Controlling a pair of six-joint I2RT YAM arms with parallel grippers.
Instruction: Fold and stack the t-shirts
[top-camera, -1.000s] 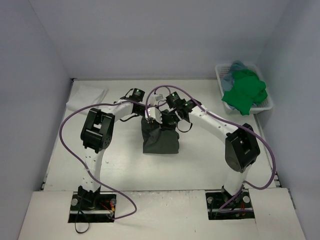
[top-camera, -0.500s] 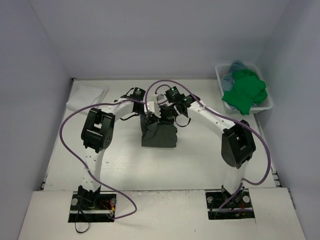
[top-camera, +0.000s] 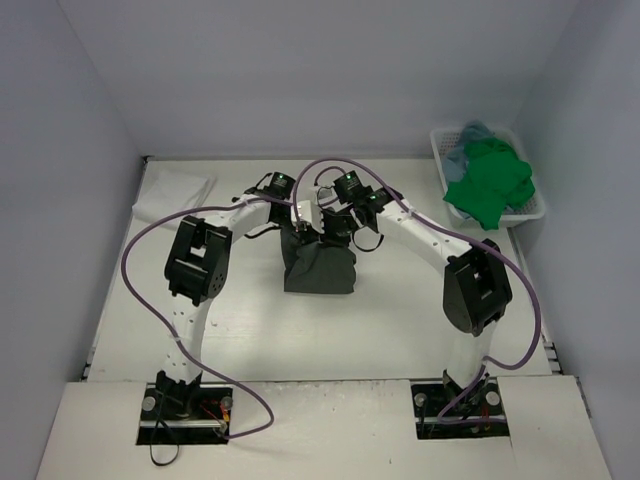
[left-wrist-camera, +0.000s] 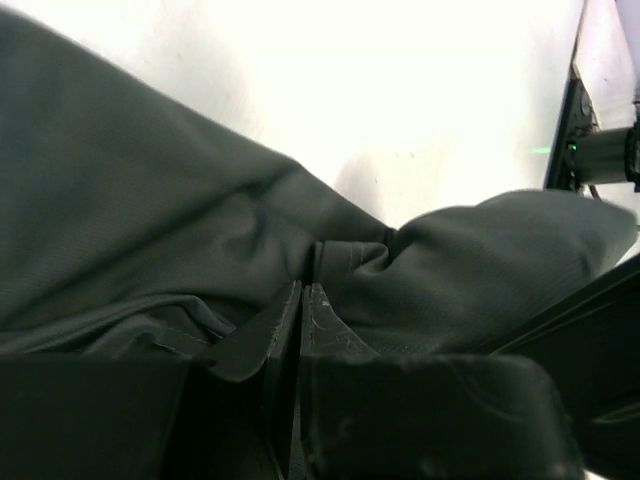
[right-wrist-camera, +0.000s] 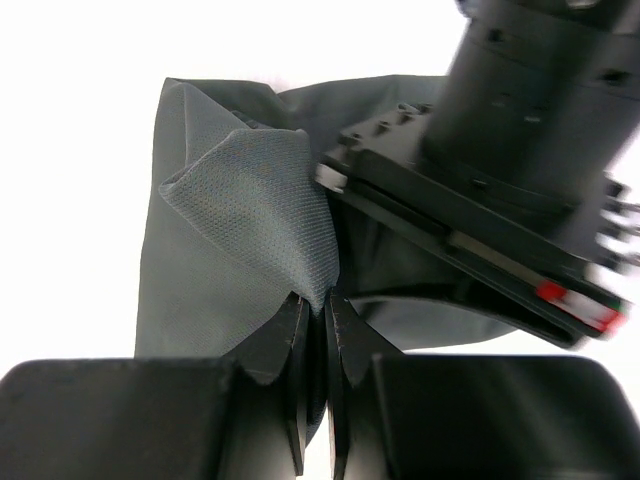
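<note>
A dark grey t-shirt (top-camera: 320, 268) hangs bunched at mid-table, held up by both arms. My left gripper (top-camera: 298, 229) is shut on its upper left edge; in the left wrist view the closed fingertips (left-wrist-camera: 302, 300) pinch a fold of the grey cloth (left-wrist-camera: 150, 230). My right gripper (top-camera: 336, 232) is shut on the upper right edge, its jaws pinching a peak of the grey cloth (right-wrist-camera: 250, 200). A white t-shirt (top-camera: 172, 192) lies flat at the far left. A bright green t-shirt (top-camera: 490, 185) spills over the basket, with a teal-blue one (top-camera: 470, 135) behind it.
A white lattice basket (top-camera: 446, 148) stands at the far right corner by the wall. Purple cables loop from both arms. Grey walls close in on the left, back and right. The left arm's wrist (right-wrist-camera: 520, 130) fills the upper right of the right wrist view.
The right gripper has moved slightly toward the back, carrying the dark grey t-shirt with it.
</note>
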